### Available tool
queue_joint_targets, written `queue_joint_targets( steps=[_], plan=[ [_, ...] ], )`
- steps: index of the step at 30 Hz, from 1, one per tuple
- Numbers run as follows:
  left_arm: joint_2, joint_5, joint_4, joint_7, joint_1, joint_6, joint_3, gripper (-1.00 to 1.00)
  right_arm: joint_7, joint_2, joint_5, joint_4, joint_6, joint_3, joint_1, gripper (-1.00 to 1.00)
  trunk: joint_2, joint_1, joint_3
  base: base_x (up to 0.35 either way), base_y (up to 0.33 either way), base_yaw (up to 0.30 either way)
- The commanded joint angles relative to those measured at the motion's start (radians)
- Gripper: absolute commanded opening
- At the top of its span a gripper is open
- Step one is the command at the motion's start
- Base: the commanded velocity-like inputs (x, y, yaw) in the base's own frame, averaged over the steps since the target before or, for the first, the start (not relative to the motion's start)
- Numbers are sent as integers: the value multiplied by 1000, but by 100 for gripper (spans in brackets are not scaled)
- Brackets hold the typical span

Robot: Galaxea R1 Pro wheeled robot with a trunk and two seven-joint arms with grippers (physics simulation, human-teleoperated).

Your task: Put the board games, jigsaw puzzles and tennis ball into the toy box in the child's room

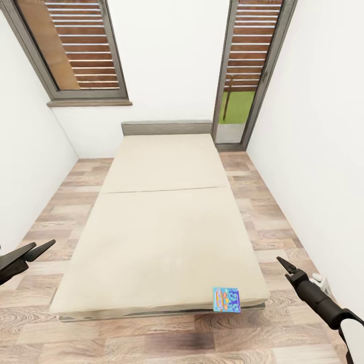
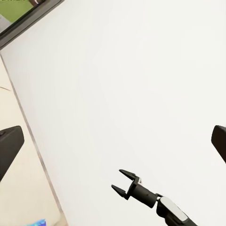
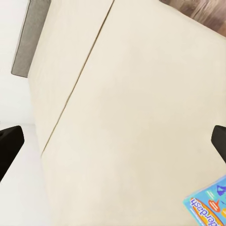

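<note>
One board game (image 1: 226, 299), a flat blue box with an orange logo, lies on the near right corner of the bed (image 1: 167, 227), a low cream mattress on a thin grey frame. The same board game (image 3: 209, 207) lies on the mattress in the right wrist view, and a blue sliver of it (image 2: 35, 222) shows in the left wrist view. My left gripper (image 1: 43, 245) hangs open over the floor left of the bed. My right gripper (image 1: 283, 264) is open to the right of the bed, a little beyond the box, and it (image 2: 123, 182) holds nothing. The table, toy box, jigsaw puzzles and tennis ball are out of view.
White walls close in on both sides of the bed, with strips of wood plank floor (image 1: 273, 222) between. A shuttered window (image 1: 76, 50) and a tall glazed door (image 1: 250, 71) stand behind the grey headboard (image 1: 167, 127). A small white piece beside the gripper is part of my right arm.
</note>
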Motion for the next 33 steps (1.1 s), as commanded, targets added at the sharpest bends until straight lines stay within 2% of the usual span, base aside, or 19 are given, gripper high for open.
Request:
queue_joint_targets(
  steps=[1,14,33],
  plan=[
    [0,-2,0,-4,0,11,0,100,2,0,-2,0,7,-2,-1,100,-2,1,0,0,0,0],
    [-1,-3,0,-4,0,10,0,100,4,0,0,1,6,-1,-1,100,-2,1,21,-2,-2,0],
    [-9,-1,0,-4,0,10,1,100,6,0,3,0,7,2,-1,100,-2,1,52,-51,-103,0]
  ],
)
